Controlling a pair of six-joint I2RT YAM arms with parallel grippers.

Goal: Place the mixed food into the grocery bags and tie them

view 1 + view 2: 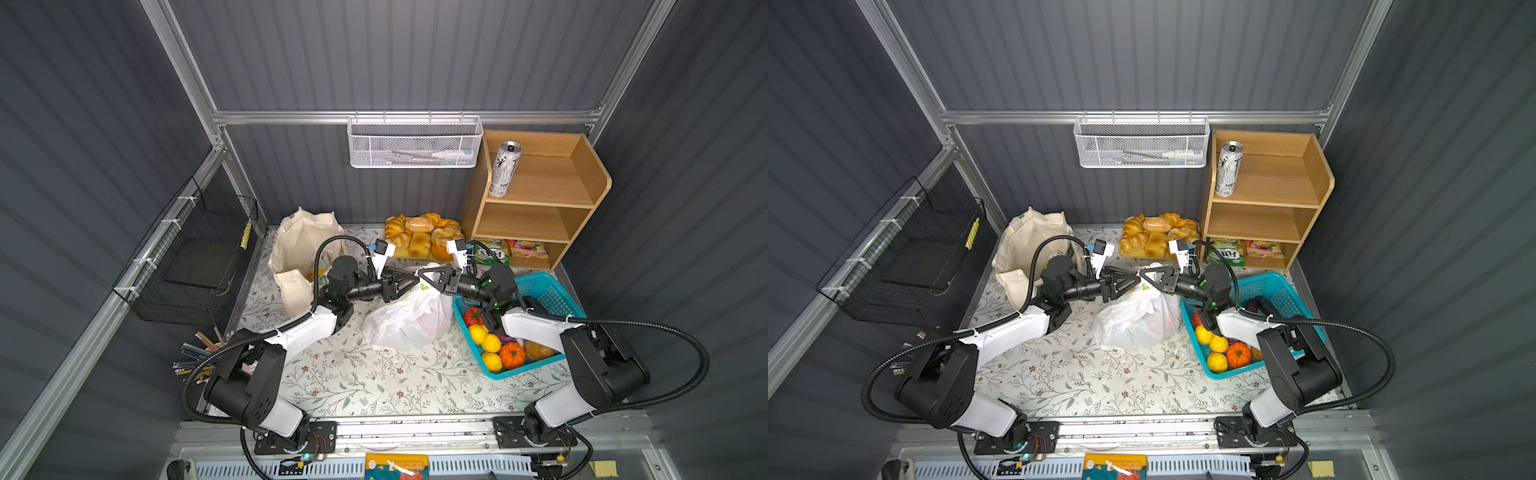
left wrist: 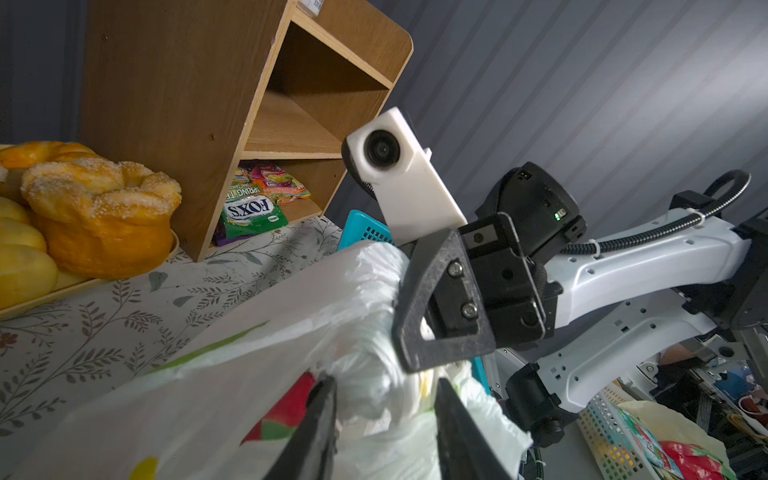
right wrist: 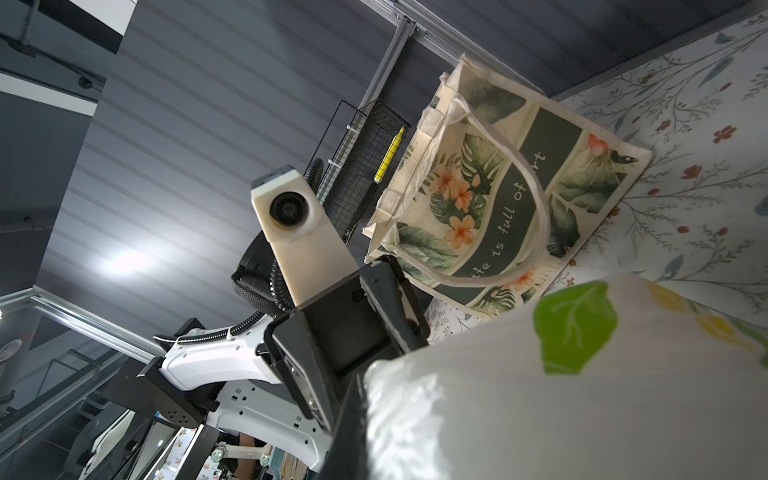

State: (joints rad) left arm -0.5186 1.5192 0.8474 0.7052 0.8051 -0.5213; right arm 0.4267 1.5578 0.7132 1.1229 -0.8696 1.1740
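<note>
The white plastic bag [image 1: 409,322] [image 1: 1136,322] lies mid-table, its top bunched up between both grippers. My right gripper [image 1: 424,276] [image 3: 359,399] is shut on that bunched plastic. My left gripper [image 1: 411,283] [image 2: 384,386] stands open, with bag plastic lying between its fingers. On the plastic a red-and-green printed design [image 2: 291,407] shows. The cream canvas tote [image 1: 299,245] [image 3: 519,178] stands at the back left, something yellow in its mouth. The silver drink can [image 1: 505,168] [image 1: 1228,168] stands upright on the wooden shelf's top level.
A tray of bread rolls [image 1: 419,237] sits at the back. The wooden shelf [image 1: 540,199] holds sweet packets [image 1: 492,251] at its bottom. A turquoise basket [image 1: 544,291] of fruit lies under my right arm. A black wire basket [image 1: 199,257] hangs left, with pencils [image 1: 199,357] below.
</note>
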